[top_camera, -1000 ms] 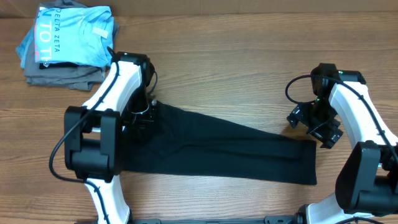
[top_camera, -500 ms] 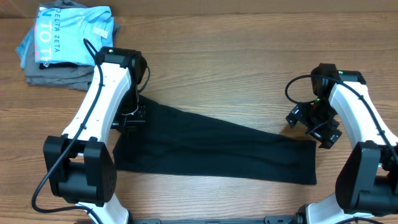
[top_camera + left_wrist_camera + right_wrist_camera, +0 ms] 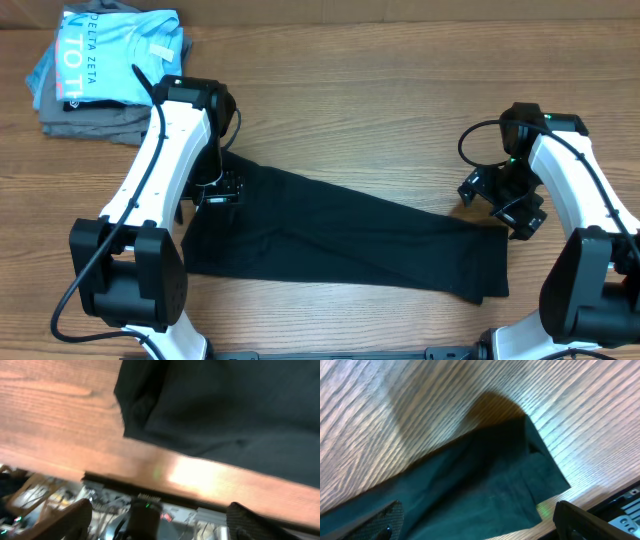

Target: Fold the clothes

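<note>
Across the middle of the table (image 3: pixel 380 110), running toward its near right corner, the clothes (image 3: pixel 340 235) are lying as one long black band, already folded lengthwise and wider at the left end. I am reading the fabric as soft, light and limp: it is sagging into shallow creases, so any lifted part is going to droop and drag the layers under it. I am judging the best holds to be the two corners of the far long edge, pinched through all layers at once, since a grab in the middle would only bunch it.

The left gripper (image 3: pixel 218 188) is hanging over the band's far left corner with its fingers (image 3: pixel 252 525) spread wide and nothing between them. The right gripper (image 3: pixel 508 203) is hovering just off the band's far right corner, likewise wide apart and empty, with the cloth's corner showing beyond its fingers (image 3: pixel 582 520).

The left wrist view is blurring badly, so I am only guessing that the lump at the cloth's edge there is a tucked sleeve. Which end is carrying the collar I am not able to tell, and the left arm (image 3: pixel 165 150) is covering part of the band's left end from overhead. At the far left corner a light blue T-shirt (image 3: pixel 115 50) is sitting on grey folded garments (image 3: pixel 95 120), well apart from the work.
</note>
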`<state>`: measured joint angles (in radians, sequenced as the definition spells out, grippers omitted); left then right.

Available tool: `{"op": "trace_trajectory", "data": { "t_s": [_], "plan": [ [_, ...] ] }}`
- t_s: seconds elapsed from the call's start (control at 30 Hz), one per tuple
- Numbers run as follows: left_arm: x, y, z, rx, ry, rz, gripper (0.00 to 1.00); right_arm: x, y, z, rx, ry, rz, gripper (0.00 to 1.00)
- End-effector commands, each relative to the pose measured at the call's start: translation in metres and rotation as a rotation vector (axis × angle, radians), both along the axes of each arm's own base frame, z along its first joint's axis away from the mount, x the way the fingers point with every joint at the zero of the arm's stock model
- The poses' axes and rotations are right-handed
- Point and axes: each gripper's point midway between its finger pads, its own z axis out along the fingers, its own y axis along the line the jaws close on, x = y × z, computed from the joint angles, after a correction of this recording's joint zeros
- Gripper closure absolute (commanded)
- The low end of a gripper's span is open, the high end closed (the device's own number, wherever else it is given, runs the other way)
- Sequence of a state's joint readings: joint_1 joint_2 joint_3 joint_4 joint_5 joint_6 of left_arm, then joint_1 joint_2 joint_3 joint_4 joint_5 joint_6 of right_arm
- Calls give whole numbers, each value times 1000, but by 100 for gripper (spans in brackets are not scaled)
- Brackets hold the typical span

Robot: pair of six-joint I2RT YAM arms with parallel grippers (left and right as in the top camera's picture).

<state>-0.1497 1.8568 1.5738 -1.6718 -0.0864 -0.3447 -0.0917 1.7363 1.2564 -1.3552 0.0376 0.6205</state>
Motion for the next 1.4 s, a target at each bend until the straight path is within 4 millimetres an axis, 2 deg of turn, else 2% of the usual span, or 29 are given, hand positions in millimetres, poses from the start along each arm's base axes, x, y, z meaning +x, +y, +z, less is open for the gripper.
{"op": "trace_trajectory", "data": {
  "t_s": [0.0, 0.07, 0.1, 0.13, 0.17, 0.23, 0.27, 0.33, 0.5, 0.7, 0.93, 1.17, 1.37],
  "plan": [
    [14, -11, 1, -78, -75, -14, 39, 5, 15, 7, 99, -54, 35, 6],
    [21, -28, -1, -176, -97, -49, 70, 7, 23, 8, 150, -66, 62, 25],
    [24, -38, -2, -230, -110, -76, 80, 7, 26, 8, 168, -68, 74, 36],
    [26, -42, -3, -248, -119, -93, 91, 6, 28, 7, 171, -65, 78, 52],
    [29, -44, -4, -245, -129, -102, 96, 4, 30, 6, 173, -57, 85, 67],
    [32, -46, -7, -245, -143, -111, 96, -1, 36, 3, 175, -39, 101, 92],
    [34, -49, -10, -253, -153, -113, 96, -4, 40, 0, 180, -27, 113, 96],
    [36, -52, -14, -269, -161, -111, 96, -11, 48, -7, 188, -9, 130, 96],
    [35, -59, -40, -313, -165, -103, 96, -24, 65, -34, 182, 8, 148, 96],
    [34, -62, -74, -338, -195, -117, 96, -23, 66, -46, 186, -18, 145, 96],
    [40, -63, -97, -346, -250, -121, 96, -20, 66, -57, 184, -49, 146, 96],
    [48, -46, -110, -327, -267, -61, 96, -36, 54, -69, 120, -5, 75, 96],
    [53, -31, -135, -318, -242, -22, 96, -37, 54, -70, 118, -2, 68, 96]
  ]
}}
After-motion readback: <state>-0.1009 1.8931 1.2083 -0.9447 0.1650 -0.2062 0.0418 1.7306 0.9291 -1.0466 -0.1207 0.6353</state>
